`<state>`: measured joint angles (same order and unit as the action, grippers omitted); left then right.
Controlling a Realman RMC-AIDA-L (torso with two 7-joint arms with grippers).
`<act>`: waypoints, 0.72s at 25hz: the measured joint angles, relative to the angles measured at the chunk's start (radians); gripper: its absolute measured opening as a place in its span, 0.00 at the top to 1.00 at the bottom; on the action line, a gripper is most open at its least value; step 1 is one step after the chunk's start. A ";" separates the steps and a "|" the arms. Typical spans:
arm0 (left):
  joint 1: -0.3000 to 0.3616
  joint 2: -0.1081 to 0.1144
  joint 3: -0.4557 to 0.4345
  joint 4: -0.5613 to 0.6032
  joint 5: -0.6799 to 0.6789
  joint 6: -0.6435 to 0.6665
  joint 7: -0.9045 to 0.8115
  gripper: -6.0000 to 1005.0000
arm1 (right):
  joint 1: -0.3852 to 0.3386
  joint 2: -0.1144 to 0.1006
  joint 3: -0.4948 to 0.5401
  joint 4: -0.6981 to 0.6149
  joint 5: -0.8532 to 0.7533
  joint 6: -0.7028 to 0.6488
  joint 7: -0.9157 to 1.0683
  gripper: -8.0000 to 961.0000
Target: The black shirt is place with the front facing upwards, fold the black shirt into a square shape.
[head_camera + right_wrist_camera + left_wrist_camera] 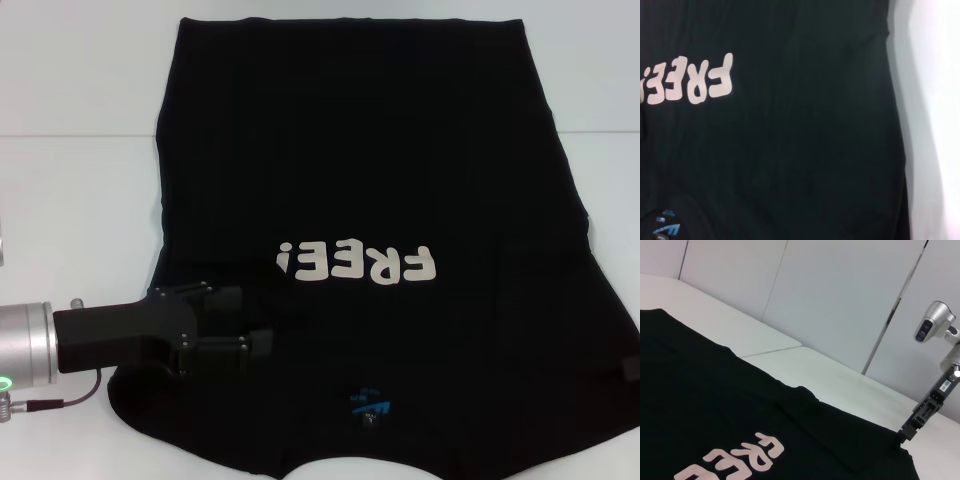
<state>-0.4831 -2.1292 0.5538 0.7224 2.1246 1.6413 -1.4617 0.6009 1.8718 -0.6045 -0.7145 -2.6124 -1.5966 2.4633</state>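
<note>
- The neck of the black shirt [380, 150] lies nearest the camera in the head view, with a small blue neck label [370, 405] just inside the collar; the print on that label is too small to read.
- The shirt lies spread flat on the white bench [70, 190], front side up. Its long axis runs from the collar at the near edge to the hem at the far edge, so the collar points toward the robot.
- Cream block letters reading "FREE!" [358, 264] cross the chest beyond the neck label, upside down from the robot's side.
- The left gripper [245, 320] hovers well above the shirt, to the left of the neck label and just short of the exclamation mark. Its black fingers show against black cloth, and they are wide apart.
- The right gripper [897, 437] shows in the left wrist view at the shirt's edge on the far side of the lettering, its tip down at the cloth; whether it grasps the fabric I cannot tell.
</note>
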 joint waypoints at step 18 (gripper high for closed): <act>0.001 0.000 -0.002 0.000 0.000 -0.002 -0.002 0.13 | -0.001 0.006 -0.044 -0.003 0.002 0.012 0.000 0.23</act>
<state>-0.4824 -2.1292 0.5514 0.7224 2.1242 1.6391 -1.4634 0.5995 1.8782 -0.6488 -0.7176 -2.6106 -1.5842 2.4637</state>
